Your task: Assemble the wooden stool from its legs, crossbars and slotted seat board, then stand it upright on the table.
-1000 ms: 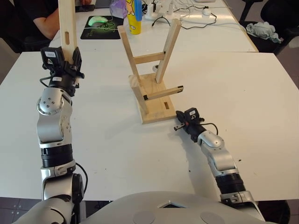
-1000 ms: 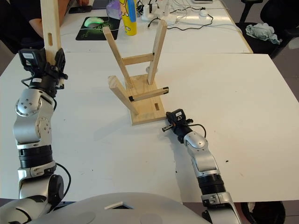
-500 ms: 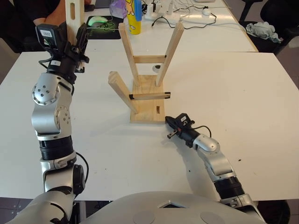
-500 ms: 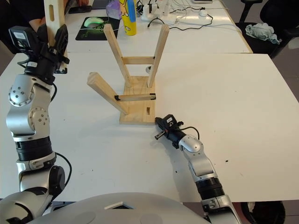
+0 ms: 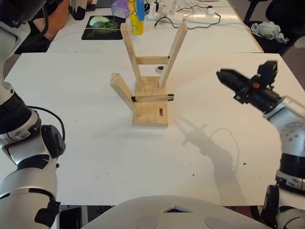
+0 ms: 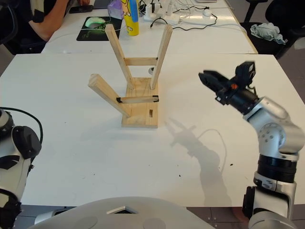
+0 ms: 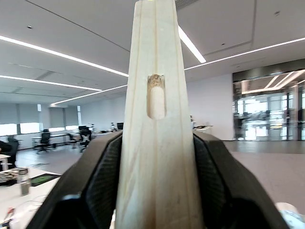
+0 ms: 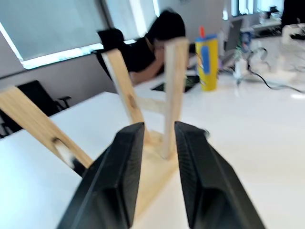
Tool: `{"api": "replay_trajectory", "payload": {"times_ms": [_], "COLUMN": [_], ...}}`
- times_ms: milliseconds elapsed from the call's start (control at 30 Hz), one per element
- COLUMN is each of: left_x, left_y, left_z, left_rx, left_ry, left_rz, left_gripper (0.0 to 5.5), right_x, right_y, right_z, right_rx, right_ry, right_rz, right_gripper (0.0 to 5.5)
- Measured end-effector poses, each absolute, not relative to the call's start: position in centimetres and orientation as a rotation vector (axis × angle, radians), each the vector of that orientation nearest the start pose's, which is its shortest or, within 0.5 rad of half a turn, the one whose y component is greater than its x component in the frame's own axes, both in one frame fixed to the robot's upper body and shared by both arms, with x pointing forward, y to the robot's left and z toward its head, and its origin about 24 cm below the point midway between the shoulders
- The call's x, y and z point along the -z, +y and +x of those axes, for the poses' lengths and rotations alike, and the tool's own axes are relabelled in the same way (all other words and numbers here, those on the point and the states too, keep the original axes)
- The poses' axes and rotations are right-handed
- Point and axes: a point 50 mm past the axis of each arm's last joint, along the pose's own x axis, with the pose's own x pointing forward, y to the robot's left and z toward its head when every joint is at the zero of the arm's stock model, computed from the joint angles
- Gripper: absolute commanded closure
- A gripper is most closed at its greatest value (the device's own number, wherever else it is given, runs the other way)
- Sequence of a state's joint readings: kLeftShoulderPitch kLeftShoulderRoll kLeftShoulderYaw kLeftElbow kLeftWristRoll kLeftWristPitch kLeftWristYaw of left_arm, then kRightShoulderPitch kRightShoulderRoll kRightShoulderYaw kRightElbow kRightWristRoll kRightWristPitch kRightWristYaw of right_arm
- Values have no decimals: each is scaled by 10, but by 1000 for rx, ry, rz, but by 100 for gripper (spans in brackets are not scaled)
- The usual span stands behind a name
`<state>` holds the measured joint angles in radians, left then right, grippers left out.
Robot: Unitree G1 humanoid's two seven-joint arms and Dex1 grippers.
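The part-built wooden stool lies upside down mid-table, its slotted seat board (image 5: 151,102) flat on the white surface. Two legs (image 5: 131,50) (image 5: 174,47) stand up from it, joined by a crossbar (image 5: 152,60). A third leg (image 5: 123,93) leans out to the left on a lower crossbar (image 5: 153,98). My right gripper (image 5: 223,76) hangs in the air right of the stool, pointing at it, fingers (image 8: 119,176) slightly apart and empty. My left gripper (image 7: 157,138) is raised high, shut on a loose wooden leg (image 7: 156,57) with a slot in it.
On the back desk stand a yellow bottle (image 5: 137,16), a mouse pad with a mouse (image 5: 100,24), cables (image 5: 190,12) and a crumpled cloth (image 5: 269,31). The white table (image 5: 95,143) lies bare on both sides of the stool and in front of it.
My right gripper left the table beside the seat board and rose up to the right. My left arm lifted the loose leg higher. The stool turned earlier, then stayed put.
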<state>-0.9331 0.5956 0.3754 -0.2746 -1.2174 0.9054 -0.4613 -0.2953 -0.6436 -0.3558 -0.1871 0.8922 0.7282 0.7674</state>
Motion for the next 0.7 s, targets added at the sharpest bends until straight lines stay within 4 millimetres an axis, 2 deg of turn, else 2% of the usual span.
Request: {"api": "replay_trajectory", "payload": {"times_ms": [133, 200, 267, 400, 700], "left_x": [-349, -345, -331, -305, -271], "left_y": [153, 147, 143, 138, 133], "left_z": [241, 236, 233, 231, 222], "left_rx": [1244, 1292, 1333, 1376, 1472], "left_ry": [-445, -417, -353, -231, -39], "left_rz": [-298, -312, -327, -331, -210], "left_gripper": [344, 344, 344, 344, 344], "right_x": [-227, -238, -246, -253, -261], "right_y": [-211, -200, -192, -188, -175], "right_z": [247, 238, 231, 229, 217], "right_rx": [-1086, -1187, -1262, -1279, -1392], "right_ry": [-131, -154, -181, -188, -152], "right_rz": [410, 471, 536, 607, 650], "right_gripper": [320, 291, 269, 217, 216]}}
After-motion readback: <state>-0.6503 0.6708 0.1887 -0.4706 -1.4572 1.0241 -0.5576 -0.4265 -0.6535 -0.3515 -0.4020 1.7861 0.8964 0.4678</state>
